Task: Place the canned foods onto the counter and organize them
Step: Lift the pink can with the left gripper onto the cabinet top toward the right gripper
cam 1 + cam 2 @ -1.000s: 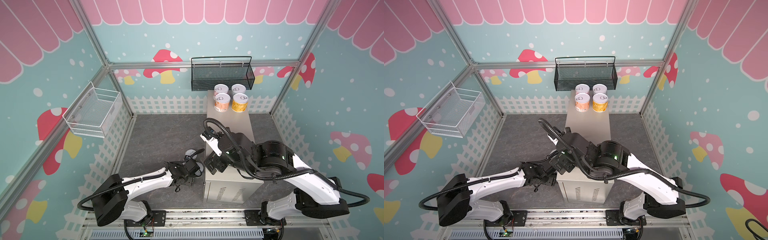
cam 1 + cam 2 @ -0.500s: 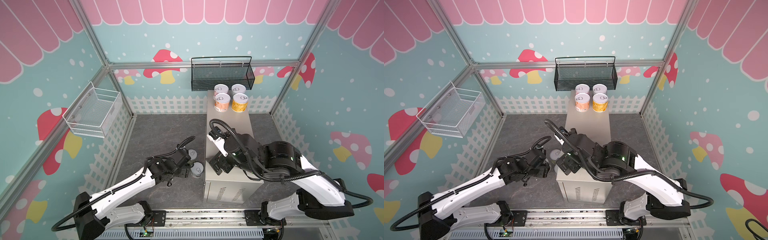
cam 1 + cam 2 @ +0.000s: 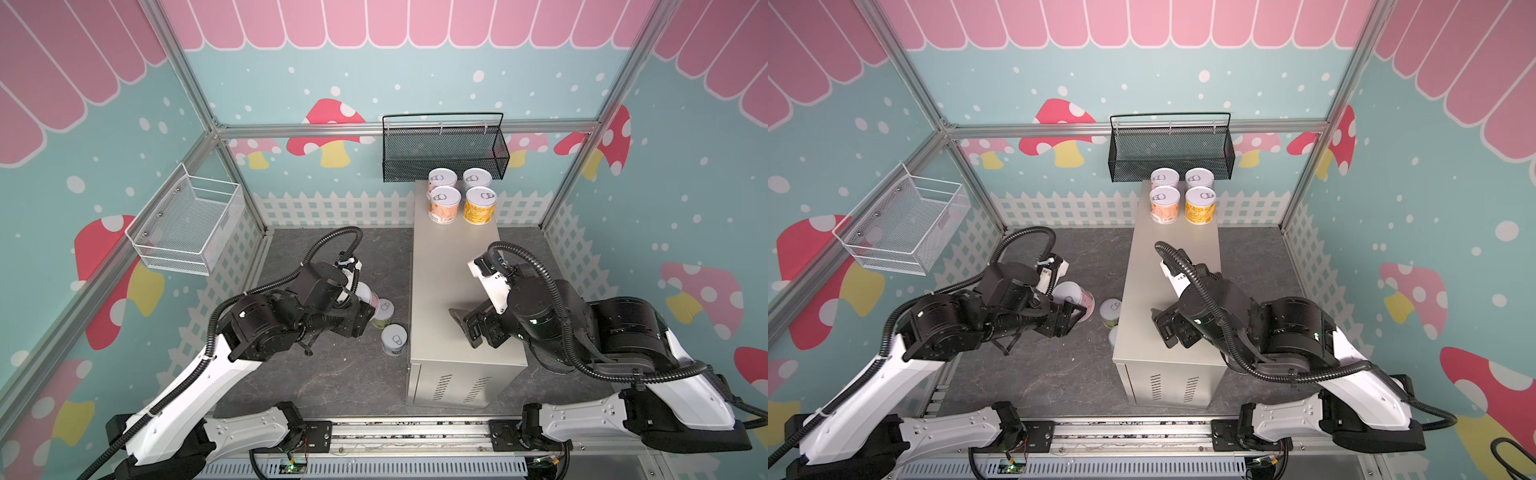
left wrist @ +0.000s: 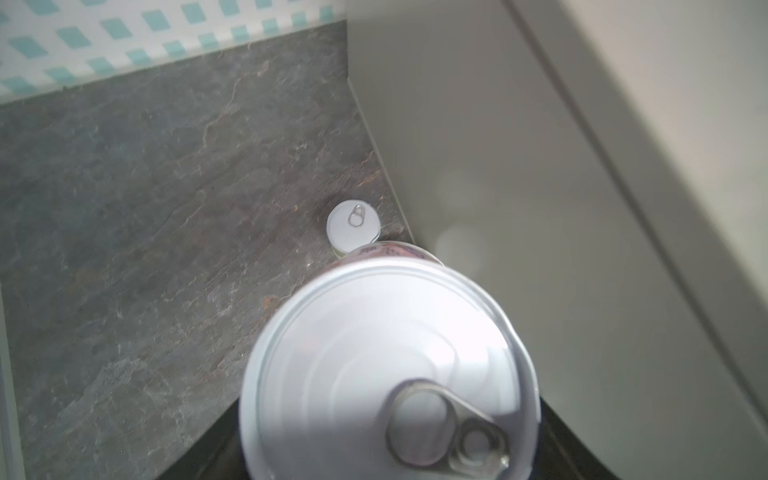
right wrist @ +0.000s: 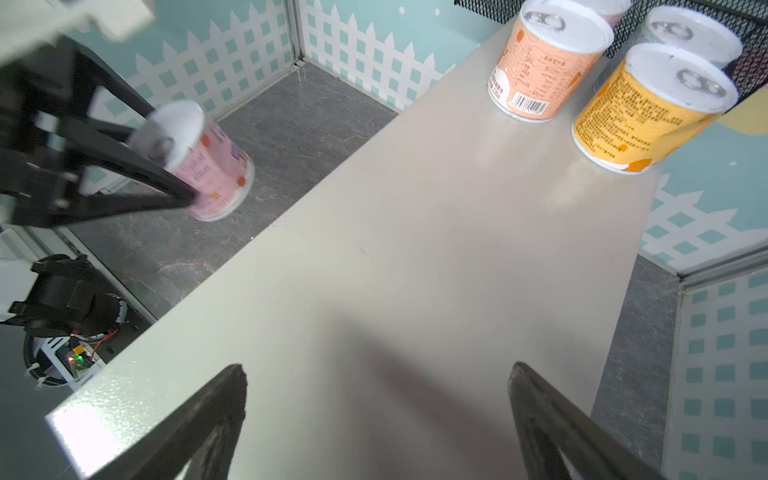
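4 cans point(image 3: 444, 203) are stood at counter point(image 3: 449, 266) far end. Pink can point(image 5: 220, 174) is clamped, tilted, by left gripper point(image 3: 1074, 305) adj. to counter; right gripper point(image 5: 376, 370) is spread open, empty, above counter top.

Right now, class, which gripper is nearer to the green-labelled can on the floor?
Left. The left gripper, holding the pink can, hangs just beside the green-labelled can; the right gripper is open above the counter, across its edge.

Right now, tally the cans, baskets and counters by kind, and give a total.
Cans: 7 (4 on the counter, 2 on the floor, 1 pink can in the left tool)
Baskets: 2 (black mesh basket, white wire basket)
Counter: 1
Total: 10
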`<state>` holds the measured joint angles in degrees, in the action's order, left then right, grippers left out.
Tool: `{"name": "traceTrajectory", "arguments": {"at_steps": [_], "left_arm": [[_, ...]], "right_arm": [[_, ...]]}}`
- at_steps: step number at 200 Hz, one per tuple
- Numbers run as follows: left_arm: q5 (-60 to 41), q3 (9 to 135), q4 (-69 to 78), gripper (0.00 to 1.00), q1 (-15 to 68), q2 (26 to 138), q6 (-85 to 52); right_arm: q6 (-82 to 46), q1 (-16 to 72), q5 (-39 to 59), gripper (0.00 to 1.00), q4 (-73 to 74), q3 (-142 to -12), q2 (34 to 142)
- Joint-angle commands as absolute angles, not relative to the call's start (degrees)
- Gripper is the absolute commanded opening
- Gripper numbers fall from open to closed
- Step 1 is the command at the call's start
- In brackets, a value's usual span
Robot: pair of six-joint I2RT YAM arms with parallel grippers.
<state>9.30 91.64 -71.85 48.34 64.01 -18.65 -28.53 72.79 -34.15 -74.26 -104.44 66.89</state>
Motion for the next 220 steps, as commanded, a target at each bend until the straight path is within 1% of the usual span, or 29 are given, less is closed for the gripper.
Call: {"name": "traceTrajectory", "arguments": {"at_steps": [1, 24, 46, 114, 183, 220], "left_arm": [[4.54, 99.6, -74.47, 0.44, 48.16, 66.32, -14.15], [1.87, 108.06, -76.93, 0.44, 48.46, 70.25, -12.12], [1.29, 115.23, -79.09, 0.44, 49.34, 73.98, -10.54], [0.23, 129.77, -83.73, 0.44, 53.24, 85.08, -8.35], [1.48, 136.47, -85.69, 0.47, 56.83, 93.14, -7.53], [1.48, 138.71, -85.81, 0.54, 57.63, 96.36, -7.13]], "right_arm": [[-32.57, 72.95, -37.82, 1.0, -75.68, -102.14, 64.66], [-35.21, 72.94, -38.89, 1.0, -75.67, -99.54, 61.25], [-36.7, 72.86, -38.2, 1.0, -75.67, -96.61, 58.87], [-39.09, 72.86, -37.53, 1.0, -75.68, -92.01, 53.73], [-39.02, 72.86, -37.49, 1.0, -75.68, -90.38, 52.94], [-38.8, 72.86, -37.44, 1.0, -75.54, -90.52, 52.59]]}}
